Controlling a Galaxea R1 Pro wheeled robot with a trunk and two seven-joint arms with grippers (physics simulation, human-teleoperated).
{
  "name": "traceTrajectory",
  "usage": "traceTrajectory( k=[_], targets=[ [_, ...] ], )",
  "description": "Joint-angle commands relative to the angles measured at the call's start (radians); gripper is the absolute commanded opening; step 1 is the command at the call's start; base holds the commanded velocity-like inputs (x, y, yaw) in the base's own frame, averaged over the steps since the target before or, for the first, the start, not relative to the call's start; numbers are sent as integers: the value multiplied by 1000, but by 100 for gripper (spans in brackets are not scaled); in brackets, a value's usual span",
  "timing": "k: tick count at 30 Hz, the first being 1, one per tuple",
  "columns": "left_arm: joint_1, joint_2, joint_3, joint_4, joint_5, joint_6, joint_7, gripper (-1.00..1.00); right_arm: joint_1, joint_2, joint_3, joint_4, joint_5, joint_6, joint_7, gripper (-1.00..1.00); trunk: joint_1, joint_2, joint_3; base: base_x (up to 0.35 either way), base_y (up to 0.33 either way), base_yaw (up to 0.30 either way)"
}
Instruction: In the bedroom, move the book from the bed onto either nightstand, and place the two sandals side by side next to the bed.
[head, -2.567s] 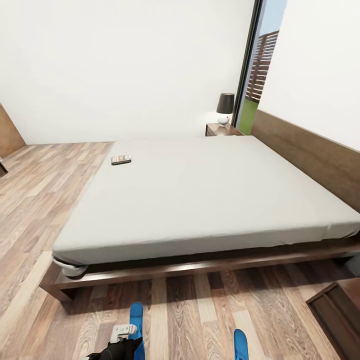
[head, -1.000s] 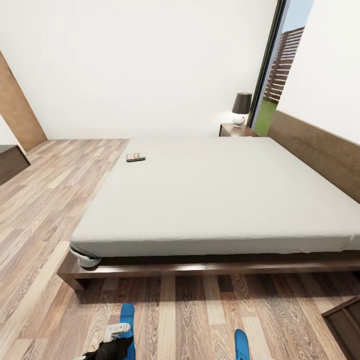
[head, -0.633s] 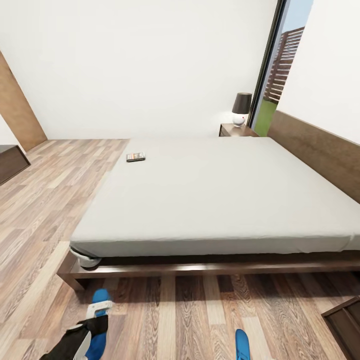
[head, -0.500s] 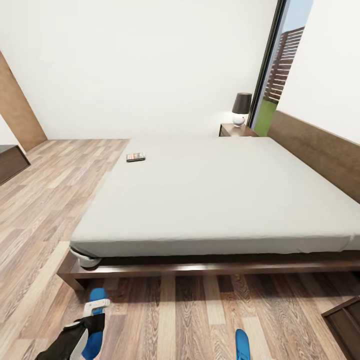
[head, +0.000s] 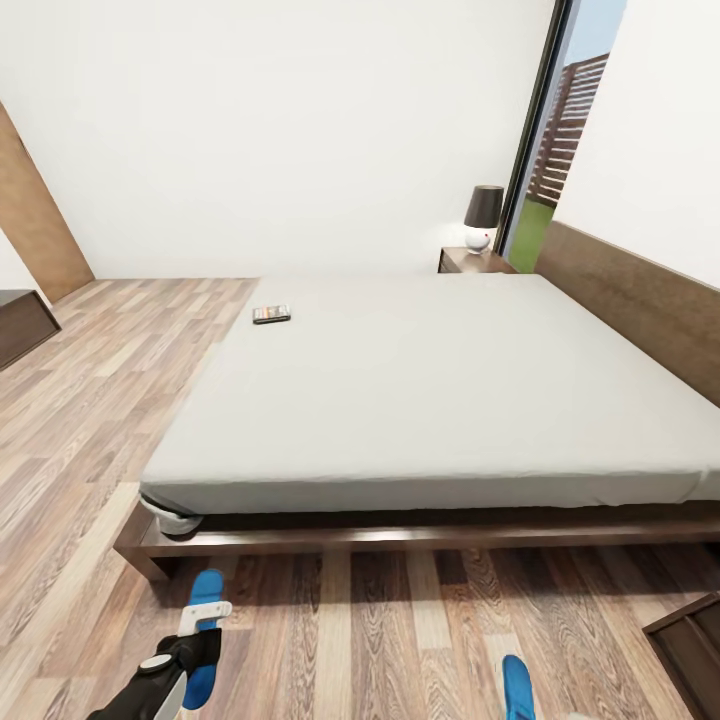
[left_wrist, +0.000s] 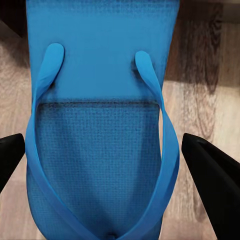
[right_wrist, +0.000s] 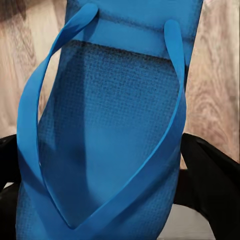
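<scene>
Since the picture of half a second back, our right sandal (head: 516, 686) has slid outward toward the right along the floor edge of the head view, and our left gripper (head: 205, 613) with its sandal has dropped a little lower; the bed and room sit as before, so the camera has not moved.

We hold the left sandal (head: 203, 640) in front of the bed's near corner, its heel end poking past the white part of the gripper toward the dark wooden bed frame (head: 420, 535). In the left wrist view the left sandal (left_wrist: 100, 130) lies lengthwise between our two dark fingers (left_wrist: 215, 175), which sit at its two side edges; whether they press on the sole or stand just clear we cannot tell. Wood-plank floor (left_wrist: 200, 110) shows beyond it.

In the right wrist view the right sandal (right_wrist: 110, 130) fills the space between the right gripper's fingers (right_wrist: 212, 175), whose dark pads meet both edges of the sole, so we judge it clamped on the sandal.

The two sandals are well apart, one at each lower side of the head view. The book (head: 271, 314) lies flat on the grey mattress (head: 420, 390) near the bed's far left corner. The nightstand (head: 474, 261) stands beyond the far side of the bed by the headboard (head: 640, 300), with a dark-shaded lamp (head: 484, 218) on top, beside the tall window (head: 565, 130).
</scene>
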Motion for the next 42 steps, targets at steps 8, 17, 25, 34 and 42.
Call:
traceTrajectory(
  k=[8, 17, 25, 34, 42],
  targets=[
    [0, -2, 4, -1, -7, 5, 0, -100, -2, -71, -16, -70, -9, 177, 241, -100, 0, 0, -1, 0, 0, 0],
    [1, -3, 4, 3, -7, 4, -3, -100, -2, -119, -52, -407, -72, 578, 615, -100, 0, 0, -1, 0, 0, 0],
    [1, -4, 4, 4, -7, 3, -3, -100, -2, -131, -74, -438, -136, 649, 638, -100, 11, -21, -10, 0, 0, 0],
    [1, -5, 4, 4, -6, 2, -2, -100, -2, -126, -71, -436, -135, 645, 630, -100, 46, -84, -38, 0, 0, 0],
    [1, -5, 4, 4, -6, 2, -2, -100, -2, -125, -71, -429, -135, 637, 626, -100, 77, -140, -63, 0, 0, 0]
  ],
)
